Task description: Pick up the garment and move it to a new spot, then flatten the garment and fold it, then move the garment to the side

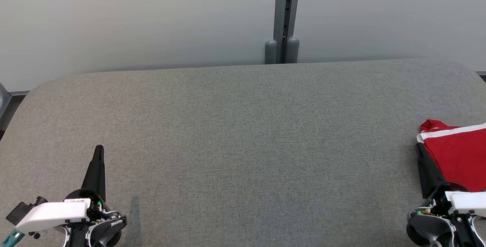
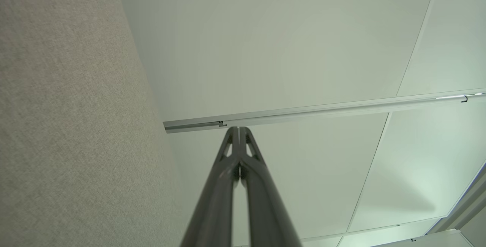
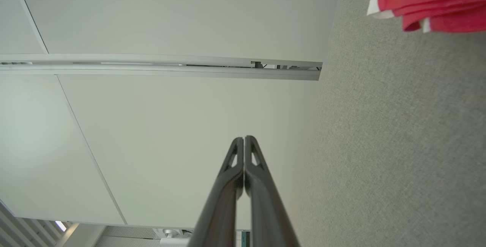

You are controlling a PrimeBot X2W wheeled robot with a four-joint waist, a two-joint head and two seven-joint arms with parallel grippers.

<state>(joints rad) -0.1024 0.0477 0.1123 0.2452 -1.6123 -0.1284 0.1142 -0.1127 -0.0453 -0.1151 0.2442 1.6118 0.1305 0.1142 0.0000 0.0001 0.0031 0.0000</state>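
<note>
The garment (image 1: 457, 156) is red with white trim and lies folded at the far right edge of the grey table (image 1: 243, 144); its corner also hangs into the top right of the right wrist view (image 3: 429, 0). My right gripper (image 1: 419, 146) is shut with nothing in it, its dark fingers lying just left of the garment's edge, fingertips together (image 3: 244, 139). Low at the left, my left gripper (image 1: 99, 148) rests shut and empty over bare table, its tips meeting (image 2: 238, 128).
A pale wall (image 1: 133, 19) runs behind the table, with a grey metal post (image 1: 283, 19) at its middle. The table's far corners are rounded. Wide grey surface lies between the two grippers.
</note>
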